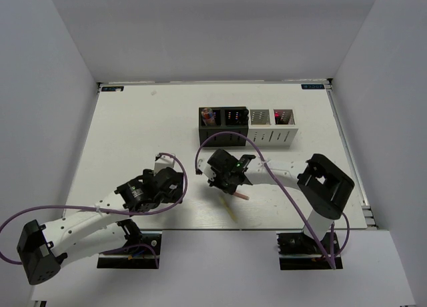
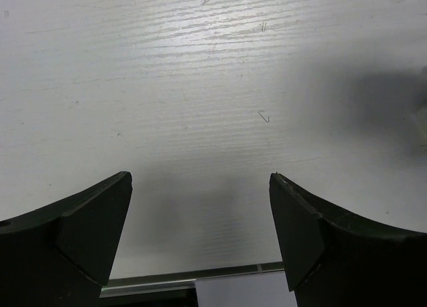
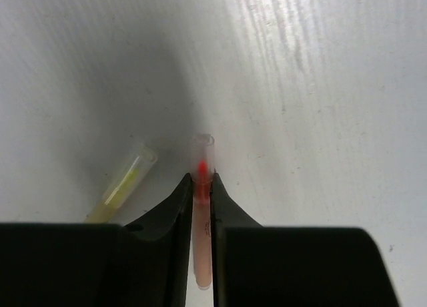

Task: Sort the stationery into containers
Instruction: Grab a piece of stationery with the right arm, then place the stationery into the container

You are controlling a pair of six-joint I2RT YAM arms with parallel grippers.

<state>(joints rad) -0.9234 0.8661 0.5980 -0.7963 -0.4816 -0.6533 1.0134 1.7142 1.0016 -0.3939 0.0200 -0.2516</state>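
Pink stick (image 3: pixel 202 153) was pinched tight by the right gripper (image 3: pixel 202 180), jaws nearly closed on it, well in front of the row of bins (image 1: pixel 245 127), with a yellowish stick (image 3: pixel 123 183) lying just beside it. Left gripper (image 2: pixel 200 180) hung wide open, holding nothing, also in front of the bins and off to their left.

A white desk (image 1: pixel 133 133) sits boxed in by plain pale walls: left wall (image 1: pixel 40 120), back wall (image 1: pixel 213 27), right wall (image 1: pixel 393 87). A metal rail (image 1: pixel 347 153) runs along its right edge. Small blue labels (image 1: pixel 312 86), possibly stickers, mark the far corners. Up close, the surface shows fine streaks, a tiny scratch (image 2: pixel 263 116) and soft glare (image 2: pixel 220 33).
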